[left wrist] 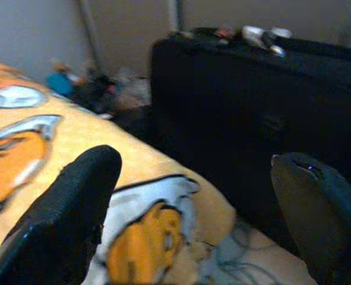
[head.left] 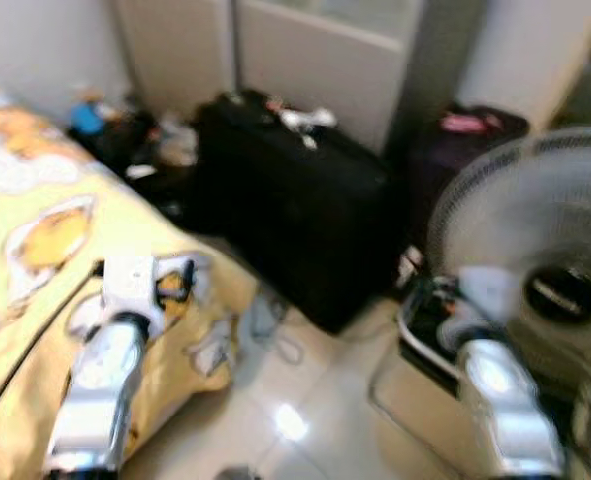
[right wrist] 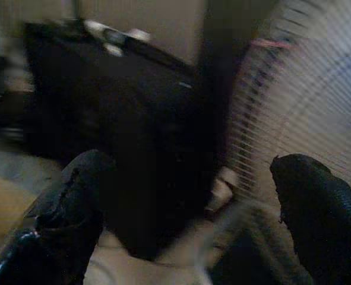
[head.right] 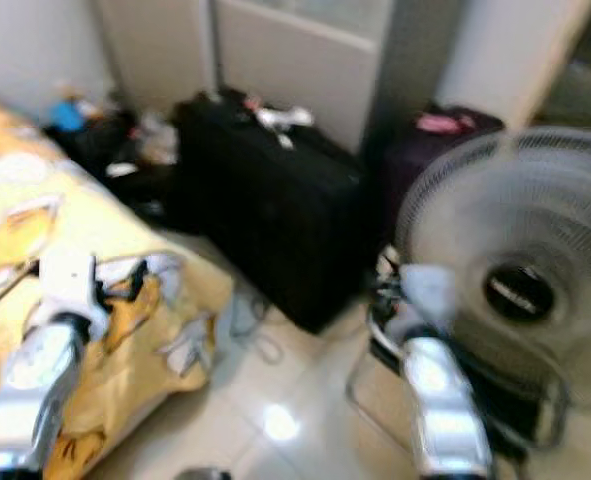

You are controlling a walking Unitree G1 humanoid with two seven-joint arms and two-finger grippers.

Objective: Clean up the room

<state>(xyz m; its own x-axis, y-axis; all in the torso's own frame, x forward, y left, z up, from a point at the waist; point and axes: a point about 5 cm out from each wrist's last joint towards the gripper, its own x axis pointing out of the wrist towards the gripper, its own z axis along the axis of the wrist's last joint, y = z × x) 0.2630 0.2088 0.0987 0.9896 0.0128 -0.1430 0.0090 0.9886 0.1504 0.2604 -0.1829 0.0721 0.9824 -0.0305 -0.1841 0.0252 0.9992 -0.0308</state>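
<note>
While the head views were blurred, a strip of pale floor [head.left: 305, 400] ran open between a yellow bed [head.left: 45, 250], one black suitcase [head.left: 295, 220] and one fan [head.right: 520, 270]. Clutter [head.left: 125, 135] lay by the far wall. Left wrist view: left gripper [left wrist: 193, 208] spread wide, empty, over the bed edge. Right wrist view: right gripper [right wrist: 187, 208] wide, empty, beside the fan grille.

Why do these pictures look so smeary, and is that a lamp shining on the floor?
Both eye views are blurred throughout; the fan and black suitcase have soft edges. A bright glare spot sits on the glossy floor; its source is out of frame. The right wrist view is dim and smeared; the left wrist view is brighter, the yellow blanket soft.
</note>
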